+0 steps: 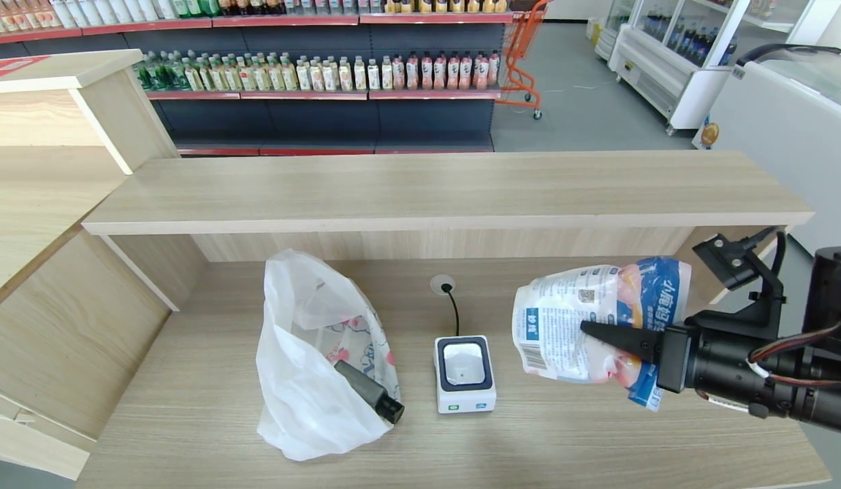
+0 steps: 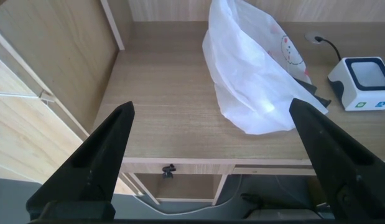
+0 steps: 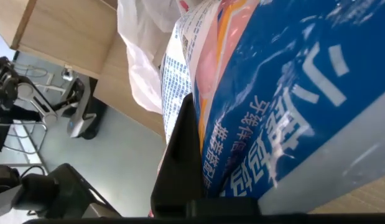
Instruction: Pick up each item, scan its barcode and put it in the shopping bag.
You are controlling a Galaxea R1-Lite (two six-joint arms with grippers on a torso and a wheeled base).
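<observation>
Plastic and soft, the blue-and-white pouch [image 1: 577,305] clamped in your right gripper [image 1: 607,334], right of the scanner [image 1: 464,373], could sag or slip and hide its barcode [image 1: 533,354]; your left gripper [image 2: 212,106] hovers spread near the shopping bag [image 1: 291,407].

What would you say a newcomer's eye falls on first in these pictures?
First, the blue-and-white packet, gripped by the right end effector and held above the counter, just right of the scanner. Then the white shopping bag slumped left of the scanner, a dark bottle poking from its mouth.
</observation>
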